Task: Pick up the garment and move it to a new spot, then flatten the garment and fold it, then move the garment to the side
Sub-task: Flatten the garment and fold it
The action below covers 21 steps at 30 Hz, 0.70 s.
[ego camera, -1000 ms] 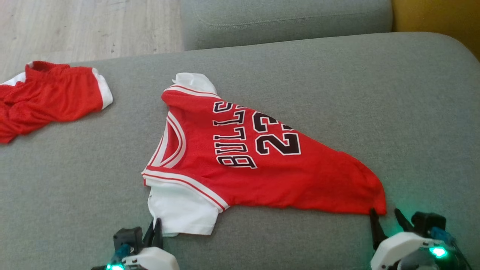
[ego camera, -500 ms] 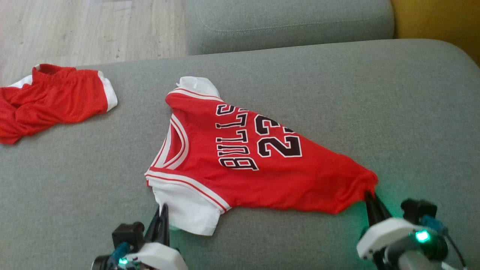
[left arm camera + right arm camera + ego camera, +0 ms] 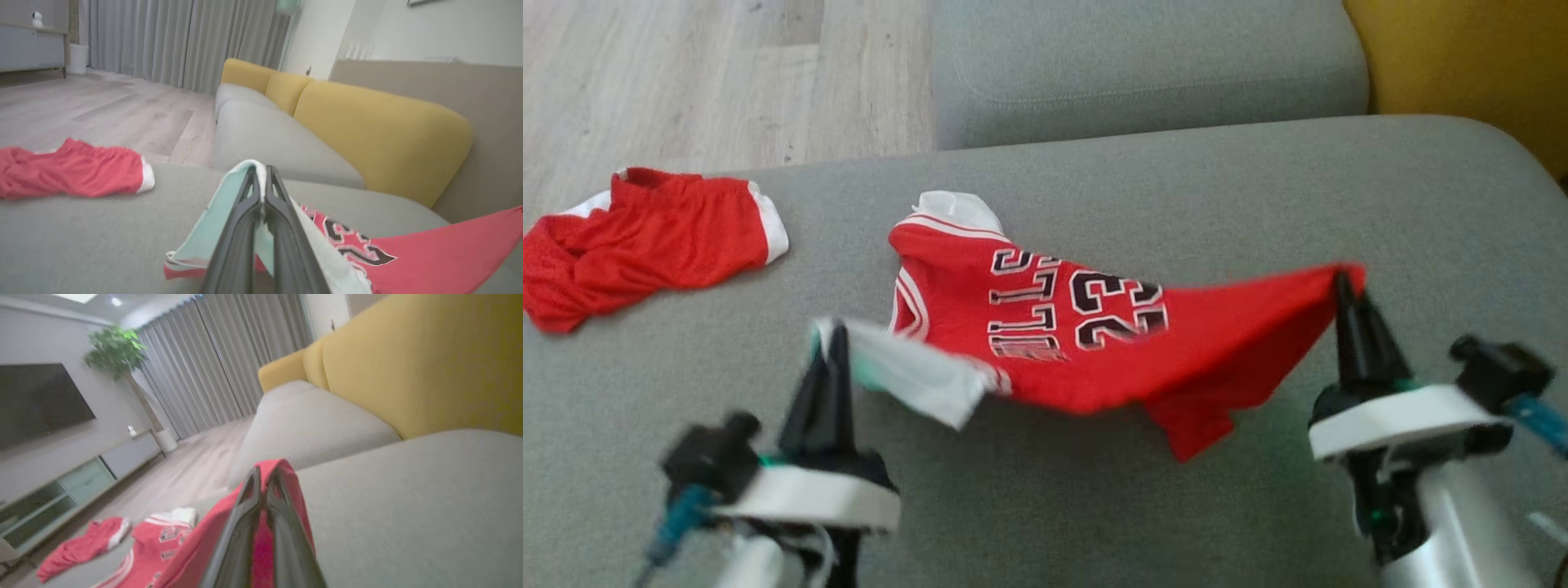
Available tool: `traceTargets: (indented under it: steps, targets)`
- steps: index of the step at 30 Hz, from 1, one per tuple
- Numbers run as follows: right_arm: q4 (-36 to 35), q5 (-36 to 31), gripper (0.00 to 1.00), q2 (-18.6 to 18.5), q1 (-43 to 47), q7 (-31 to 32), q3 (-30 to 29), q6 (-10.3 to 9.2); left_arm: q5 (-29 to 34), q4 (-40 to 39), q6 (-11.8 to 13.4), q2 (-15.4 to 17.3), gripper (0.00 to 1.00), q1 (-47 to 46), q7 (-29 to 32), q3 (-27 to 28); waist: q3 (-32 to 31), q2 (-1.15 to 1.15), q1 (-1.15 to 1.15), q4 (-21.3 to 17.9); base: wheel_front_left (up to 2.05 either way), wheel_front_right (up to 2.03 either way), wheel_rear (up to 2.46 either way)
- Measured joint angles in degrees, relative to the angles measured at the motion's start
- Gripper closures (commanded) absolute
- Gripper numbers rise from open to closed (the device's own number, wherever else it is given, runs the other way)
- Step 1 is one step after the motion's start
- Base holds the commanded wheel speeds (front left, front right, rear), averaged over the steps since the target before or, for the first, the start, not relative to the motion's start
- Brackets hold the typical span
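Note:
A red jersey (image 3: 1086, 327) with white sleeves and black lettering hangs partly lifted over the grey sofa seat (image 3: 1094, 506). My left gripper (image 3: 832, 336) is shut on its white sleeve (image 3: 220, 212), raised off the cushion. My right gripper (image 3: 1342, 282) is shut on the red hem corner (image 3: 273, 469), held about as high. The near edge sags between the two grippers, and the far shoulder (image 3: 947, 214) still rests on the seat.
Red shorts with white trim (image 3: 645, 245) lie crumpled at the seat's far left edge. A second grey cushion (image 3: 1143, 65) sits behind, with a yellow backrest (image 3: 1462, 73) to the right. Wooden floor (image 3: 686, 82) lies beyond the left edge.
Both grippers have risen from the cushion with the jersey's near edge, the right one further forward. The jersey went from lying flat to hanging between them. The head camera shifted.

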Motion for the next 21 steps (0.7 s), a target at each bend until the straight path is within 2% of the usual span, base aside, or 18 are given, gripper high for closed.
traceTargets:
  steps: [5,13,17,21]
  targets:
    - [-12.30,3.71,1.00,0.00,0.07,1.52,-0.27,0.00,-0.10,-12.05,0.49,3.37,1.00,-3.65,2.52,2.91,-1.22,0.00,0.00,0.04,0.00,0.00,0.00]
    - [-31.81,7.15,1.00,-0.01,-0.40,5.56,-3.53,0.00,4.76,-29.05,0.43,10.59,1.00,-16.93,9.53,6.30,-2.20,0.00,0.00,0.02,0.00,0.00,0.00]
    - [-39.74,7.05,1.00,-0.02,-2.60,9.98,-3.76,0.00,6.04,-32.25,-1.51,12.96,1.00,-26.46,13.83,6.62,-2.00,0.00,0.00,-0.40,0.00,0.00,0.00]
    - [-43.92,6.30,1.00,-0.04,-5.74,14.27,-3.77,0.00,7.36,-31.44,-3.68,14.07,1.00,-34.00,16.83,5.47,-1.03,0.00,0.00,-1.12,0.00,0.00,0.00]
